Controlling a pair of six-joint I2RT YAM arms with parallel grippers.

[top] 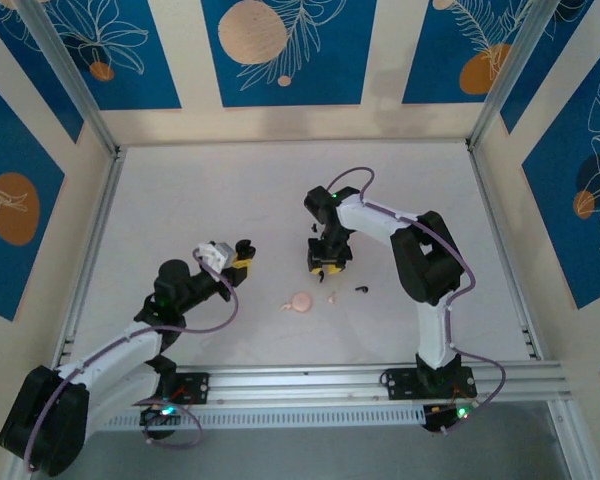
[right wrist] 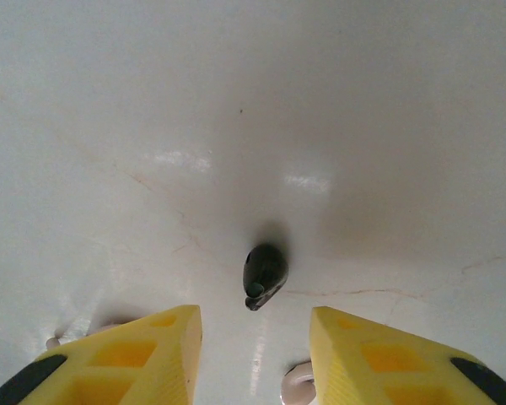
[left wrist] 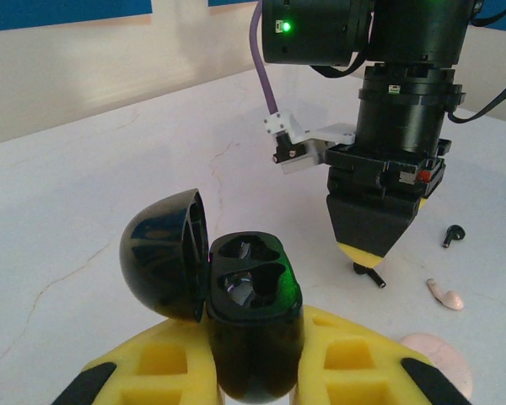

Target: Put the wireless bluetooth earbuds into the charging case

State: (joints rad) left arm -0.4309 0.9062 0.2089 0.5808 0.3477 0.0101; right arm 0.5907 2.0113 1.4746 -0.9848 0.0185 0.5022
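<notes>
Toward the middle of the table (top: 230,200): both arms are working here, well in from every edge.
Left claw (left wrist: 253,367): it is clamping the black charging case (left wrist: 253,295), closed tight on the base and holding it clear of the table. The lid (left wrist: 164,253) is hanging open to one side, and both wells are looking empty.
Right claw (right wrist: 255,333): it is pointing straight down with its jaws partly parted and gripping nothing.
Pink case (top: 300,302): it is lying nearer the table's near edge, with a pink earbud (left wrist: 445,294) just beside it.
Black earbud (right wrist: 264,272): it is lying on the table between the right claw's tips, touching neither.
Second black earbud (left wrist: 453,234): it is lying apart, toward the table's right edge.
Step in hand: probably picking up the black earbud under the right claw.
Doing it well: the bud is looking small and slick, so the tips should be going down almost to the table, centred on the bud's body rather than its stem. A slow squeeze should be stopping it from squirting sideways.
</notes>
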